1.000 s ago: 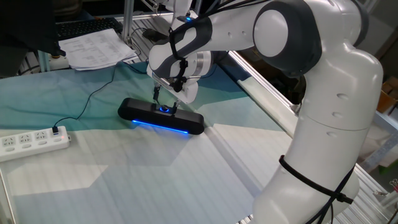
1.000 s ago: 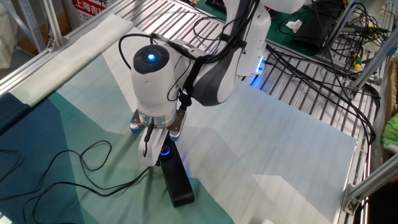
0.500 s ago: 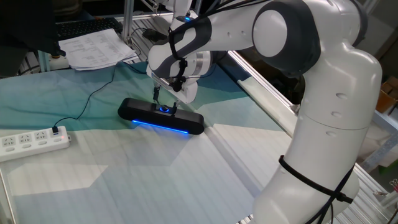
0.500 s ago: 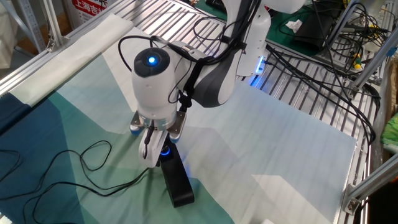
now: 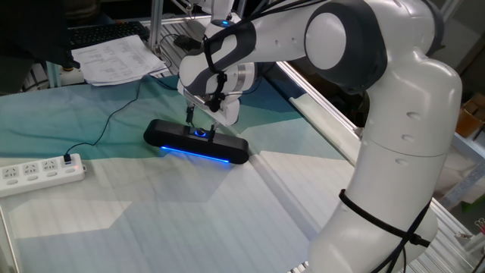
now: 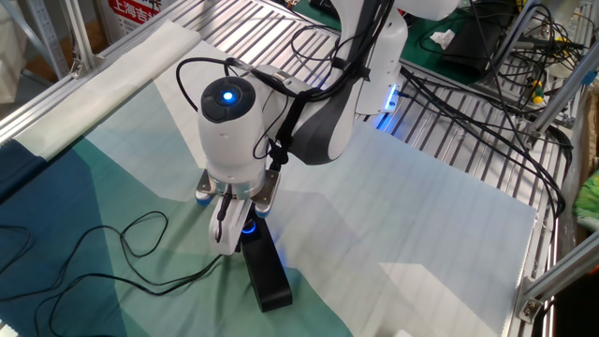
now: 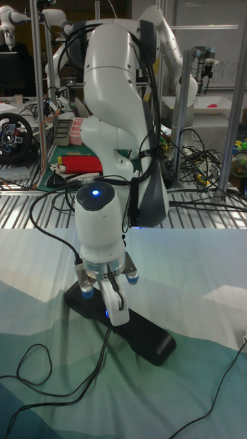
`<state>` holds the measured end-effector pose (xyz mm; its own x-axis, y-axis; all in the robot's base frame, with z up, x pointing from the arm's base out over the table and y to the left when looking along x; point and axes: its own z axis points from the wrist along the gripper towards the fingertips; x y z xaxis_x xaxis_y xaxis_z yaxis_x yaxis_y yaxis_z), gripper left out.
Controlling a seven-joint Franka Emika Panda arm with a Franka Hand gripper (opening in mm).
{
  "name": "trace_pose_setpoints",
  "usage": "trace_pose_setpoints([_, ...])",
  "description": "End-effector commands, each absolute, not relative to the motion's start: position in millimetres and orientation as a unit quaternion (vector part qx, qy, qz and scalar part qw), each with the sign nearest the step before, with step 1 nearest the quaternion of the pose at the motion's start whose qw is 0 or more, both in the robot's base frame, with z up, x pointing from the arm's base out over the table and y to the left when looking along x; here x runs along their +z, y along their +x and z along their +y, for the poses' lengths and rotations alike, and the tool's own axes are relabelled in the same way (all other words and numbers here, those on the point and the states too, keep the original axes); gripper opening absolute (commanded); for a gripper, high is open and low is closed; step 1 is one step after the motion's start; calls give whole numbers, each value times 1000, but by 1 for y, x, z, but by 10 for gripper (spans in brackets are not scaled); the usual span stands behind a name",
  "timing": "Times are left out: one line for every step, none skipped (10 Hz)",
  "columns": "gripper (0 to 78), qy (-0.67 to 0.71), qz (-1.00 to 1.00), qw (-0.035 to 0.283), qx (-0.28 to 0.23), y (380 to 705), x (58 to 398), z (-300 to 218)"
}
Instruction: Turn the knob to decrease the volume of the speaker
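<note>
The speaker (image 5: 195, 143) is a long black bar with a blue strip glowing along its front edge, lying on the teal cloth. The knob (image 5: 201, 133) sits on top at its middle, ringed in blue. My gripper (image 5: 201, 127) points straight down over it, with one finger on each side of the knob, wide open. In the other fixed view the speaker (image 6: 265, 272) runs toward the camera, and the knob (image 6: 248, 227) glows just beside my fingers (image 6: 227, 231). In the tall view the hand covers most of the knob; the speaker (image 7: 140, 334) shows below.
A white power strip (image 5: 39, 173) lies at the left, and a thin black cable (image 5: 114, 115) runs from it toward the papers. Papers (image 5: 114, 59) lie at the back. A metal rail (image 5: 326, 121) borders the cloth on the right. Loops of cable (image 6: 112, 248) lie left of the speaker.
The hand has moved down slightly while staying over the knob. The speaker has not moved.
</note>
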<state>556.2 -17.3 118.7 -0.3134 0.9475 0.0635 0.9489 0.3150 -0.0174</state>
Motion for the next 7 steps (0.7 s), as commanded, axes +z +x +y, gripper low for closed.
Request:
trace_pose_setpoints([775, -584, -811, 29, -12, 557, 119, -17])
trace_pose_setpoints([775, -584, -811, 29, -12, 557, 119, -17])
trace_pose_setpoints([775, -584, -811, 28, -10, 557, 119, -17])
trace_pose_setpoints([775, -585, -811, 28, -9, 557, 119, -17])
trace_pose_setpoints([775, -586, -810, 28, -7, 557, 119, -17])
trace_pose_setpoints([775, -586, -810, 29, -7, 557, 119, -17])
trace_pose_setpoints([775, -586, -810, 29, -7, 557, 119, -17])
